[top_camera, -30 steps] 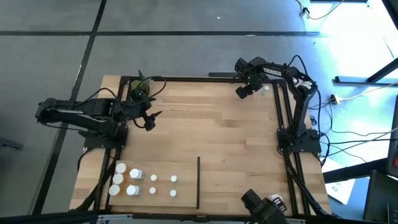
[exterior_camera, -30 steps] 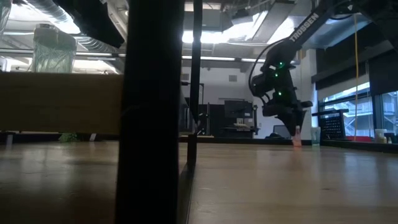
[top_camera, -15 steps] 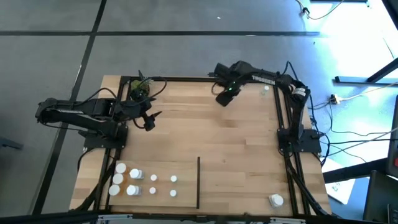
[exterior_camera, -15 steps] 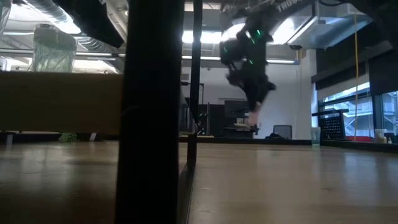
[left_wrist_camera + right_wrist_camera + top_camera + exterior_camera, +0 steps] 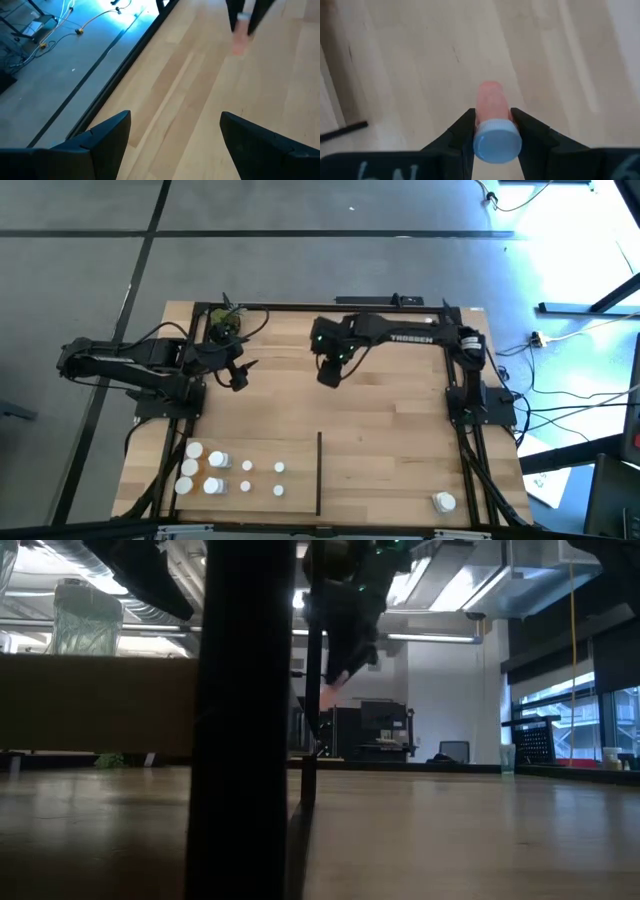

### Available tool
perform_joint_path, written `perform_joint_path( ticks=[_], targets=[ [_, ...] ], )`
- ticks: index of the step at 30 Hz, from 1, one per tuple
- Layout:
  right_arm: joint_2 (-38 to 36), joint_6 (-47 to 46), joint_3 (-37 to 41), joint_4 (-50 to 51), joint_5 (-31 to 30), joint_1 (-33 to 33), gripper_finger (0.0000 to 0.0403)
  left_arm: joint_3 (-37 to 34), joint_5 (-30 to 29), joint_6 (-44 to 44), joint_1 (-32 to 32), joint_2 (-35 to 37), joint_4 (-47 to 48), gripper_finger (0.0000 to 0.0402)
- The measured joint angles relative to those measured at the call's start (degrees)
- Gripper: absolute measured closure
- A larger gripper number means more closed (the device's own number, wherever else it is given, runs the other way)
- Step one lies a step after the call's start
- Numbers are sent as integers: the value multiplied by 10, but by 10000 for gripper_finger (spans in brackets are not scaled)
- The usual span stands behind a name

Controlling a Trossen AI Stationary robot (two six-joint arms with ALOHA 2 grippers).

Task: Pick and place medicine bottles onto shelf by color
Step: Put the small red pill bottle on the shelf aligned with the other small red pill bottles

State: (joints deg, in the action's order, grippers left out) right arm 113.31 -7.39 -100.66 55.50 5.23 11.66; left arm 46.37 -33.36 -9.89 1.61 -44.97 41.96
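My right arm reaches across the far part of the table, its gripper (image 5: 328, 376) raised above the surface, fingers (image 5: 465, 131) clamped on a load. My left gripper (image 5: 240, 374) waits at the left side, fingers (image 5: 107, 135) spread.

Grey floor (image 5: 300, 240) crossed by dark seams surrounds the counter; bright daylight (bluish) spills in at one corner. Beyond, white walls (image 5: 440, 690), ceiling strip lights (image 5: 440, 638), windows (image 5: 575, 720), dark office furniture (image 5: 380, 730).

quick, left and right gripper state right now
Left gripper: open, empty, waiting near the left edge by the small potted plant.
Right gripper: shut on a small orange bottle with a white cap, raised above the wooden board.
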Motion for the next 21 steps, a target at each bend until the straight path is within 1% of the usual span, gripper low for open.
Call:
perform_joint_path(
  ticks=[2, 8, 13, 21],
  targets=[
    [13, -12, 0, -14, 4, -9, 289, 0, 0, 0, 0, 0, 1, 101],
    [44, -45, 0, 11, 5, -18, 289, 0, 13, 0, 0, 1, 22, 101],
    [64, -47, 0, 31, 5, -19, 289, 0, 18, 0, 0, 1, 37, 101],
    [69, -59, 1, 37, 5, -17, 286, 0, 30, 0, 0, 1, 38, 101]
  ],
)
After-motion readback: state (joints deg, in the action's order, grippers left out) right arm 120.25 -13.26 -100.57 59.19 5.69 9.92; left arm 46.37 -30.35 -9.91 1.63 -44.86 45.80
